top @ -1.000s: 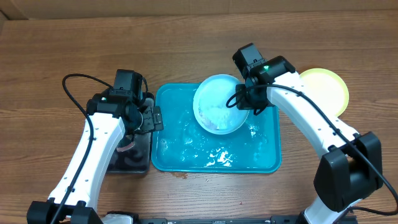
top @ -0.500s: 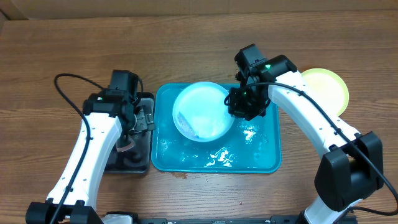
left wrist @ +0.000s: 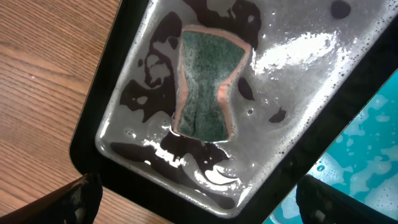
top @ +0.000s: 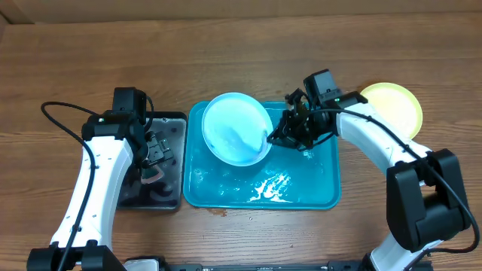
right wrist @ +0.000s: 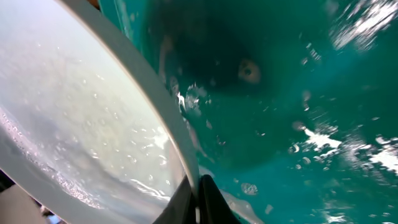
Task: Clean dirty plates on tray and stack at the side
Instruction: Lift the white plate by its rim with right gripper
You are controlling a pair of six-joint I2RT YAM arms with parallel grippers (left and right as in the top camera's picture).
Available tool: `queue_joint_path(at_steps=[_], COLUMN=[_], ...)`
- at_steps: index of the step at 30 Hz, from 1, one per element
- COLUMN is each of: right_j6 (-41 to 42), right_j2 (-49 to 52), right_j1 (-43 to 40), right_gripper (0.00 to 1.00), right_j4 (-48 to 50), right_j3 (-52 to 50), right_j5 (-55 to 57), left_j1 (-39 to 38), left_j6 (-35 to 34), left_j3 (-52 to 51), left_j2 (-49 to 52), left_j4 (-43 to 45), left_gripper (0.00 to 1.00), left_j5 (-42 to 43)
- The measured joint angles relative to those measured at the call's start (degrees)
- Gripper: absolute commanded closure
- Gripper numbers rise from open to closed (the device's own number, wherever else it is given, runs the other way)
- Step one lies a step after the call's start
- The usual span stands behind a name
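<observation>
The blue-rimmed plate (top: 235, 129) is over the upper left part of the tray (top: 320, 192). It looks tipped up rather than lying flat, and its white centre is wet and beaded with water. The right gripper (top: 277, 137) has it by the right-hand rim, jaws closed narrow on the edge. In the right wrist view two dark fingers pinch the rim, with soapy turquoise below. A yellow-green plate (top: 392, 105) lies on the table to the right of the tray, well apart from the held one; whether another lies beneath it cannot be told. On the left, the sponge (left wrist: 208, 87) lies green side up in the foamy black tray (top: 172, 124). The left gripper (top: 154, 154) hangs over it, jaws spread wide with nothing in them.

The step in hand looks like setting the held plate down in the tray. The left gripper should stay still and open above the sponge. The right should hold its pinch firm, with the plate over the tray so drips land there. A wet rim may slip, so the lowering is best kept slow
</observation>
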Motion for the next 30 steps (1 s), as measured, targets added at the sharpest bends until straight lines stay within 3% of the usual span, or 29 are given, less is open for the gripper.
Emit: queue_joint_path(at_steps=[11,20,30], right_j6=[2.56,4.83,1.20], right_j2=[0.00,0.00,0.00], right_j1=[0.00,-1.86,-6.67], right_gripper=[0.96,0.96,0.96], right_j4=[-3.65,-19.19,-17.75], right_j3=[-1.66,-1.81,-0.15], right_j5=[3.26,18.53,32.76], left_j1=[0.00,0.00,0.00], left_j6=[-0.17,-0.20,-0.20], left_j3=[0.00,0.00,0.00], left_j2=[0.00,0.00,-0.02], left_j4=[-1.11,-1.36,-0.31], left_gripper=[0.00,0.00,0.01], left_j5=[0.00,0.24,0.76])
